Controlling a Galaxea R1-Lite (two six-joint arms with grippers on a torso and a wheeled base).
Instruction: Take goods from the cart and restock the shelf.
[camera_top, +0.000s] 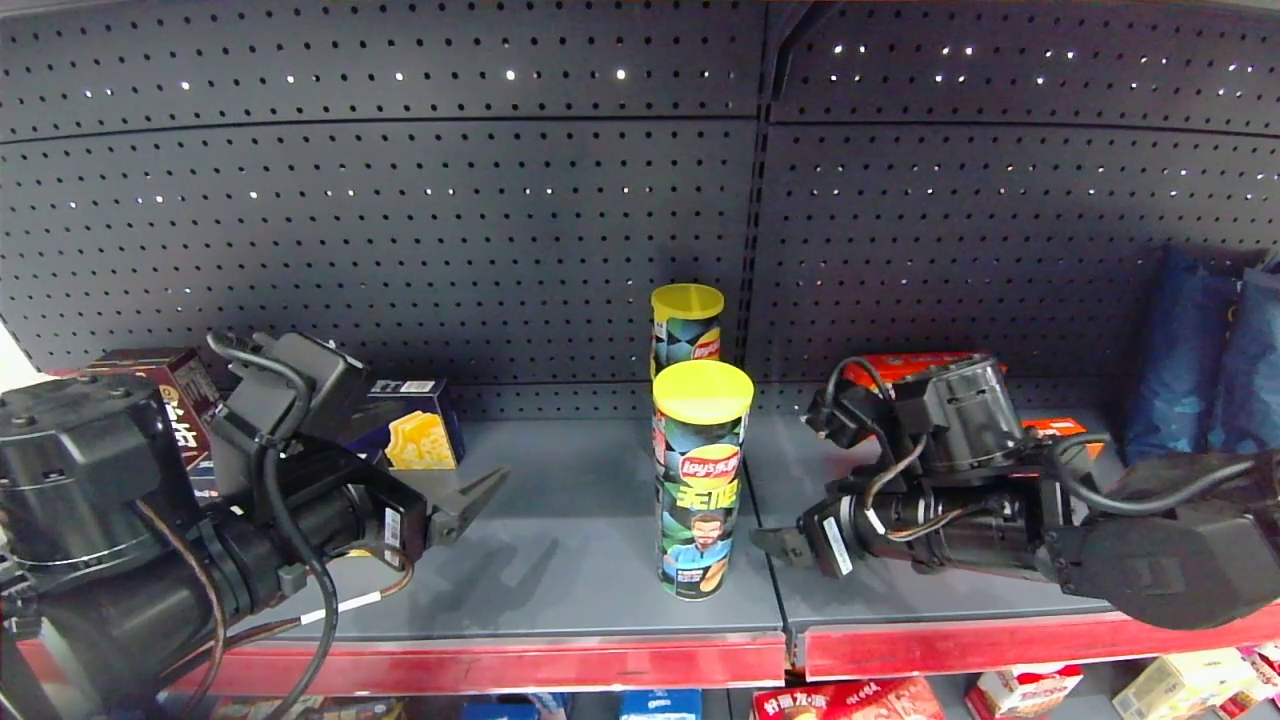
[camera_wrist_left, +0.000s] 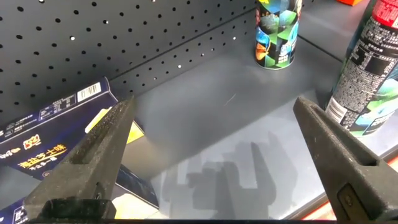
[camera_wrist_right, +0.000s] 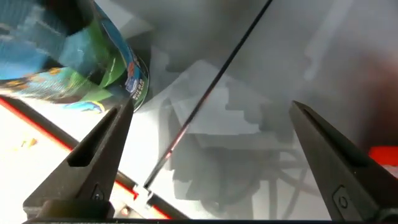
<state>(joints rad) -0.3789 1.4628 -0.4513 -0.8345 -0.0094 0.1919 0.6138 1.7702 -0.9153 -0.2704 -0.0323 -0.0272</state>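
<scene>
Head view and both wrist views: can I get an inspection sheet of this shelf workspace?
Surface: grey shelf, red front edge.
Job's things: two yellow-lidded cans upright, front can, rear can behind it.
Clutter: blue box and dark box at left; orange box and blue bags at right.
Grippers: left gripper open, empty; right gripper open, empty, beside the front can.
Cables: black cables looped along both arms.
Surroundings: pegboard behind; more boxes below.

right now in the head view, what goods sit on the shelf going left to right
dark red box -> blue and yellow box -> front chip can -> orange box -> blue bags
</scene>
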